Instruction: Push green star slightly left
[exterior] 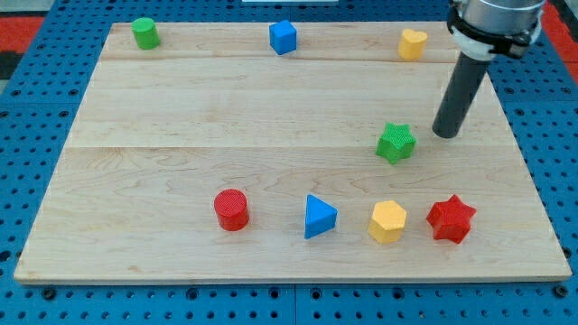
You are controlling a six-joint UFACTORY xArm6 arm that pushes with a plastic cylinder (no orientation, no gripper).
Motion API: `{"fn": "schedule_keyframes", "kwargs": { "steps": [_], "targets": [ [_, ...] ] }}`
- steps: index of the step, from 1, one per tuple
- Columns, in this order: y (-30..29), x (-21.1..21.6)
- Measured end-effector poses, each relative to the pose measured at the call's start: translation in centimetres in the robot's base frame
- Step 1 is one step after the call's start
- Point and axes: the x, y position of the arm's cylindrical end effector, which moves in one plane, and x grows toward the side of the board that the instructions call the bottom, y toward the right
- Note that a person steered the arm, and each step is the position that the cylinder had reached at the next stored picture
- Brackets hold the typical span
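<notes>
The green star-shaped block (396,143) sits on the pale wooden table top (271,108), right of centre in your view and roughly mid-height, apart from every other block. Reading from the view's left, you have a green cylinder block (144,33) at the top-left corner, then a red cylinder block (231,209) low down. A blue cube block (283,37) stands at the top edge near the middle, and a blue triangular block (319,217) lies below it in the lower row. Next comes a yellow hexagonal block (387,221), directly below the green star but well apart from it. A yellow heart-like block (413,43) rests near the top right. A red star-shaped block (451,219) ends the lower row, just beside the yellow hexagon.

My tip (444,134), the lower end of the straight dark rod (460,95), stands just to the right of the green star, near it with a small gap showing. There are no fingers on this rig to open or close. You'll find no readable writing or labels anywhere on the blocks, the board or the blue pegboard surface (36,81) around it.
</notes>
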Motion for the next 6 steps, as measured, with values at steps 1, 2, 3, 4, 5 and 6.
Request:
{"fn": "schedule_keyframes", "kwargs": {
  "steps": [1,2,3,4,5,6],
  "targets": [
    [-3.0,0.3],
    [-6.7,1.5],
    [-7.9,2.3],
    [-10.4,3.1],
    [-15.9,3.4],
    [-22.4,3.4]
  ]
}}
